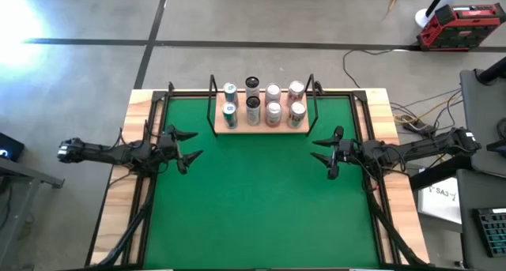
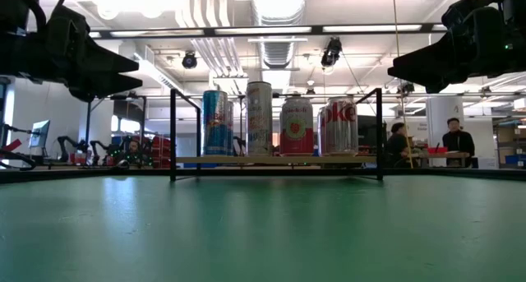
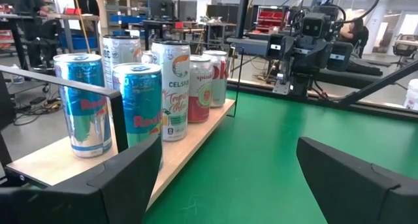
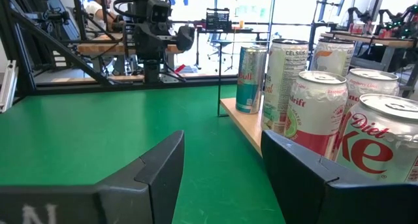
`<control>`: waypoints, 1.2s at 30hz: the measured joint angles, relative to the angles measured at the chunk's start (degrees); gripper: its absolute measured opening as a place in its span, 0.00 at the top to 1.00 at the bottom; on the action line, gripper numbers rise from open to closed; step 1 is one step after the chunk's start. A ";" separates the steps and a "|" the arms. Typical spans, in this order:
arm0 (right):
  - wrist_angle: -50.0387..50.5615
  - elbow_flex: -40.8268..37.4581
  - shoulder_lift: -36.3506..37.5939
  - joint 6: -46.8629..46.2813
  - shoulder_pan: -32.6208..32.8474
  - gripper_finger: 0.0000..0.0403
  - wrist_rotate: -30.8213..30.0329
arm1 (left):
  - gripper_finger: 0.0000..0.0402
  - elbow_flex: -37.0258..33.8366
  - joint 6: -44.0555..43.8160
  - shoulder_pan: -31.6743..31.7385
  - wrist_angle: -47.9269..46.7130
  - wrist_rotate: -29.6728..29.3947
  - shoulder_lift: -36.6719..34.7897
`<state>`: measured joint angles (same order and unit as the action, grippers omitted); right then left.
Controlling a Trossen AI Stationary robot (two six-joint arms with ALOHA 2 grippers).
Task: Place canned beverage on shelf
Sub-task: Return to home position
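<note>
The 8 cans (image 1: pixel 262 103) stand upright in 2 rows of 4 on the shelf (image 1: pixel 261 129), at the far middle of the green counter (image 1: pixel 253 208). The left tool (image 1: pixel 196 144) and the right tool (image 1: pixel 316 149) hover to either side, just in front of the shelf, both released and grasping nothing. Placing looks complete. The step in hand appears to be the retreat home, which calls for drawing each arm back without brushing the shelf's posts.

The shelf (image 1: pixel 262 129), a light-wood board framed in thin black rods, sits at the far middle of the green table (image 1: pixel 261 208). 8 upright cans fill it in 2 rows of 4, paired front to back: blue cans (image 1: pixel 229 111), black-and-white cans (image 1: pixel 253 106), pink-and-white cans (image 1: pixel 273 112), Diet Coke cans (image 1: pixel 297 111).
</note>
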<state>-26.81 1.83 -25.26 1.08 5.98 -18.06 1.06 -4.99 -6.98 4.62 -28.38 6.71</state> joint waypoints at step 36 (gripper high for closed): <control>6.67 0.00 24.39 -0.02 -9.43 0.52 0.00 | 0.15 0.09 -0.02 0.00 0.01 0.04 3.35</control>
<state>-20.14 1.83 -0.87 1.06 -3.45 -18.06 1.15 -5.02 -6.98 4.63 -28.34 10.06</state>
